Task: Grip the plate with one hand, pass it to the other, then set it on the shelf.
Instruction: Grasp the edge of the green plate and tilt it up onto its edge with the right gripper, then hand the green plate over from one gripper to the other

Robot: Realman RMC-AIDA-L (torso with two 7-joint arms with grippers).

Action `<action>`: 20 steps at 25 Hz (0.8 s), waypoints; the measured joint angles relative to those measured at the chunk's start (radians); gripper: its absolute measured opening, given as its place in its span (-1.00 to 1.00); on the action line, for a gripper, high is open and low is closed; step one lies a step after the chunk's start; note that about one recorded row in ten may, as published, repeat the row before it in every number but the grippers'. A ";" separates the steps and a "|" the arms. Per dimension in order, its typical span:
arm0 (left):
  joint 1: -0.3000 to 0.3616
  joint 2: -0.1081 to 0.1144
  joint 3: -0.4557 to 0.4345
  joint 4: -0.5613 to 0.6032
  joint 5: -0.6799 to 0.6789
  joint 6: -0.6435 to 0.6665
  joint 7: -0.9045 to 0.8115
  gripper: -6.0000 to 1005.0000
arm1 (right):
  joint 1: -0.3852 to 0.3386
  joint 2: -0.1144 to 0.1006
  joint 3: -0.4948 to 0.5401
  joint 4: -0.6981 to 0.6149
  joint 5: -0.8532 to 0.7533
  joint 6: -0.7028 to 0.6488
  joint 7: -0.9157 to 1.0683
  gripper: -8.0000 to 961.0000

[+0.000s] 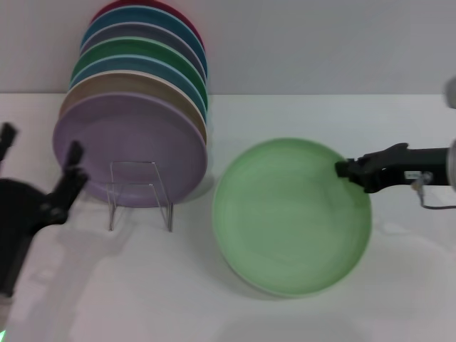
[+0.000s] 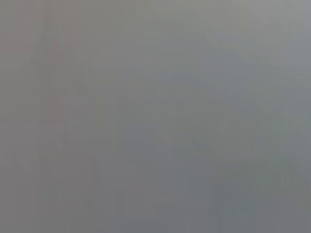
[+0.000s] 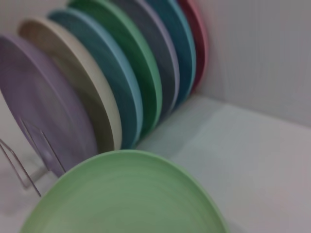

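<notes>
Gripping the right rim of the pale green plate (image 1: 291,215), the right claw (image 1: 343,169) holds it tilted above the white tabletop (image 1: 399,285). Left of it stands the wire shelf (image 1: 139,192), fronting stacked plates (image 1: 135,92). The left claw (image 1: 43,160) moves spread wide at far left.

We see only flat grey in the left wrist view, so nothing there can be told. The left tool (image 1: 39,167) is blurry, and its arm is cut off by the picture's edge. The right tool (image 1: 342,169) touches the rim of the plate (image 1: 292,214), but we cannot tell how its fingers sit. The stacked plates (image 1: 135,92) hide one another. The shelf (image 1: 139,192) is of thin wire and hard to make out.
</notes>
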 joint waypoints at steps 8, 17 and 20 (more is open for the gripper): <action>0.167 0.179 -0.083 -0.706 0.131 -0.691 0.092 0.67 | -0.150 0.002 0.066 -0.056 0.344 0.004 -0.393 -0.92; 0.164 0.167 -0.218 -1.235 0.203 -1.587 0.102 0.67 | -0.168 0.006 0.116 -0.187 0.553 0.015 -0.761 -0.93; 0.116 0.102 -0.244 -1.278 0.199 -1.777 0.172 0.66 | -0.163 0.008 0.098 -0.188 0.590 0.015 -0.830 -0.93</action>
